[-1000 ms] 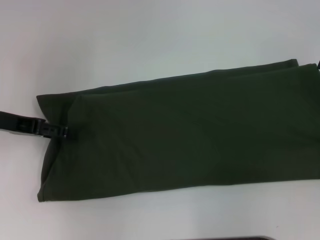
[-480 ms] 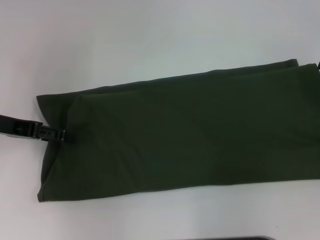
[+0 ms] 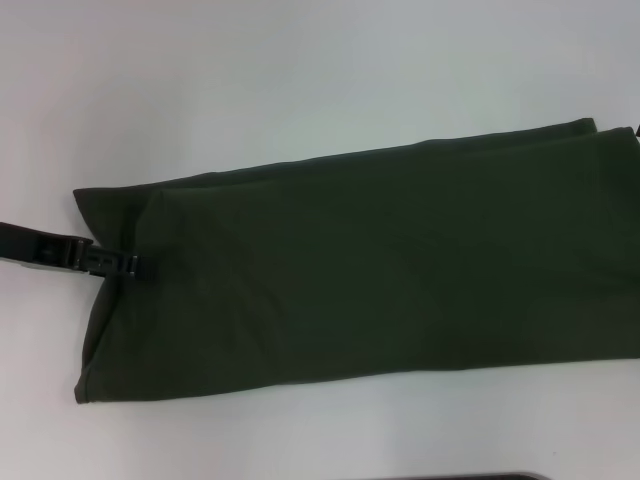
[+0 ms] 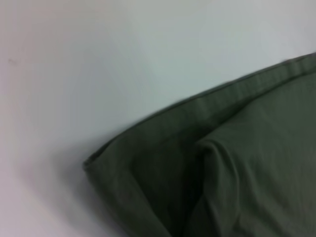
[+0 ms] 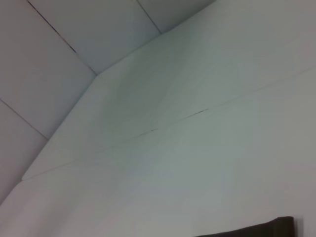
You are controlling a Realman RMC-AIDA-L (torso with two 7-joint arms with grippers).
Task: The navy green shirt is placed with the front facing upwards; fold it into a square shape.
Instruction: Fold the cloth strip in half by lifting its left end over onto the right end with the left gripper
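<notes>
The navy green shirt lies on the white table as a long folded band running left to right, with only plain green cloth facing up. Its right end runs out of the head view. My left gripper reaches in from the left and sits on the shirt's left edge, shut on the cloth, with a crease rising from it. The left wrist view shows that folded corner of the shirt with a raised ridge. My right gripper is out of view; its wrist camera sees bare table and a dark corner of cloth.
White table surrounds the shirt on the far, near and left sides. A dark edge shows at the bottom of the head view. Table seams and a corner appear in the right wrist view.
My left gripper drew slightly left, then pushed back right to where it was a second ago. The crease above it flattened and rose again. The rest of the shirt stayed put.
</notes>
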